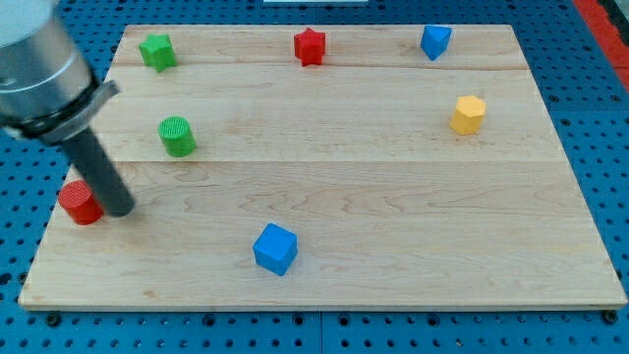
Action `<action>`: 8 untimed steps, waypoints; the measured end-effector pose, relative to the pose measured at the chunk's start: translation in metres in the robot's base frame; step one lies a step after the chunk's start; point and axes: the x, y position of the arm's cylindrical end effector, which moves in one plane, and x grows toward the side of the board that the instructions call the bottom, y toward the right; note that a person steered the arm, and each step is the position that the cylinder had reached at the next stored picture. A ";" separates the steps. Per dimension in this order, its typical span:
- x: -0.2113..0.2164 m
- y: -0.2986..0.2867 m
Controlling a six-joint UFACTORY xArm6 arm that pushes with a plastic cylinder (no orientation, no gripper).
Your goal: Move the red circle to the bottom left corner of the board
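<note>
Gripper there is none on this arm: it ends in a dark rod, and my tip (119, 209) holds nothing, only resting on the surface (393, 226) at the left side of the board. The tip stands just right of the red circle (79, 203), touching it or nearly so; the rod leans up and to the left toward the grey arm body at the far left edge of the view.

From the one camera view, the red circle lies close to the board's left edge, a little short of the near left corner, with bare wood between it and the near edge. The green circle (178, 136) sits farther away and slightly right of the tip, apart from it. A green star (156, 50) lies at the far left corner. The red star (310, 45) is along the far edge near the middle, and a blue block (435, 40), its shape hard to tell, is along the same edge toward the right. The yellow block (469, 114) sits at the right side, well apart from the rest. A blue cube (275, 248) lies near the near edge, around the middle, well right of the tip.
</note>
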 end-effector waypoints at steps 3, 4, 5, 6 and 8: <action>-0.090 -0.016; -0.074 -0.034; -0.035 -0.051; -0.022 -0.074; 0.010 -0.093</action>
